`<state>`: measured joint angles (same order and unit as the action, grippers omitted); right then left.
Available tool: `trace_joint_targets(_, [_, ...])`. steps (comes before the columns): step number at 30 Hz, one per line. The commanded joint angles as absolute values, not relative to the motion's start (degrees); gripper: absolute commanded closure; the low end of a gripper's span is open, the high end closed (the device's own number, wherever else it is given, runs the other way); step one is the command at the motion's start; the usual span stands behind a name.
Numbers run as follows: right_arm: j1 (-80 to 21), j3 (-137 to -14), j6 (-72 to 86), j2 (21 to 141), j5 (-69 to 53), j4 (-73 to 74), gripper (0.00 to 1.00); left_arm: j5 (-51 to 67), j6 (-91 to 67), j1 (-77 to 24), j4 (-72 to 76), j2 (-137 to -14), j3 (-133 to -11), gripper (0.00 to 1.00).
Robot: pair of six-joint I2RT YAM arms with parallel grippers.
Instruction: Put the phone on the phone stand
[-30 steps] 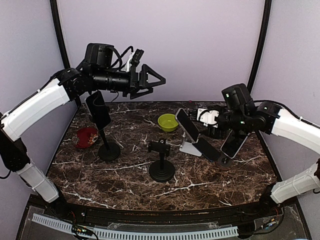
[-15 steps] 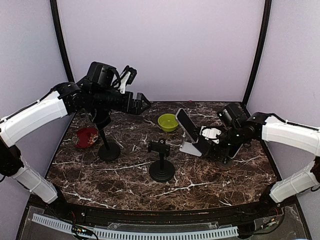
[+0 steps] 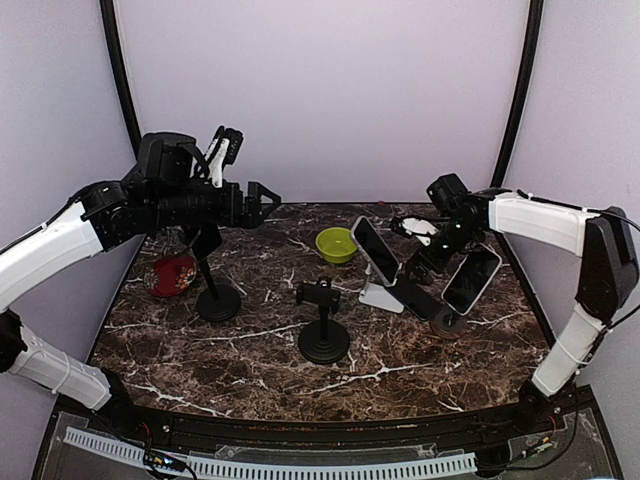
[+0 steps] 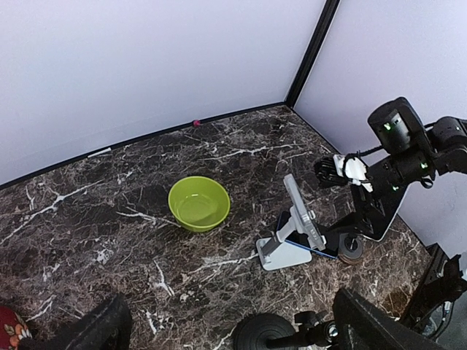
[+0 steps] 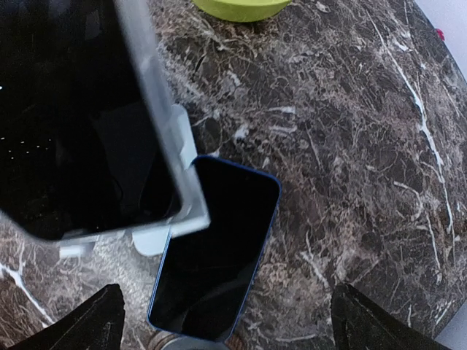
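A blue-edged phone (image 5: 215, 255) lies flat on the marble (image 3: 415, 298), screen up, one edge on the base of the white phone stand (image 3: 378, 295). That stand holds another phone (image 3: 373, 250) tilted upright. My right gripper (image 5: 233, 328) hovers open above the flat phone (image 4: 306, 244), nothing between its fingers (image 5: 95, 321). In the top view it (image 3: 425, 255) sits just right of the white stand. My left gripper (image 3: 255, 200) is open and raised at the back left, far from the phones. An empty black clamp stand (image 3: 323, 335) stands mid-table.
A green bowl (image 3: 336, 244) sits behind the white stand. A third phone (image 3: 470, 280) leans on a round-based stand (image 3: 447, 322) at the right. Another black stand (image 3: 218, 300) and a red dish (image 3: 172, 274) are at the left, under my left arm.
My right gripper's jaws have widened and the gripper has come down lower. My left arm has drawn back to the left and dropped lower.
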<state>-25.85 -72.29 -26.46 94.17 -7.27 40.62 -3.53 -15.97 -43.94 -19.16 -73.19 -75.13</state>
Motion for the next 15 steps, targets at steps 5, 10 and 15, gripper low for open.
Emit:
trace_joint_targets(5, [-25.8, -77.5, -22.4, 101.1, -8.3, 43.9, 0.00, -3.8, -16.6, -44.1, -18.9, -70.5, -72.7, 0.01])
trace_joint_targets(10, [-25.8, -76.6, -22.1, 101.4, -6.8, 44.6, 0.00, -4.7, -15.7, -44.1, -18.5, -69.8, -71.8, 0.01])
trace_joint_targets(15, [-25.8, -77.4, -21.1, 105.3, -7.6, 47.6, 0.00, -4.4, -15.9, -44.0, -18.5, -70.8, -71.8, 0.01])
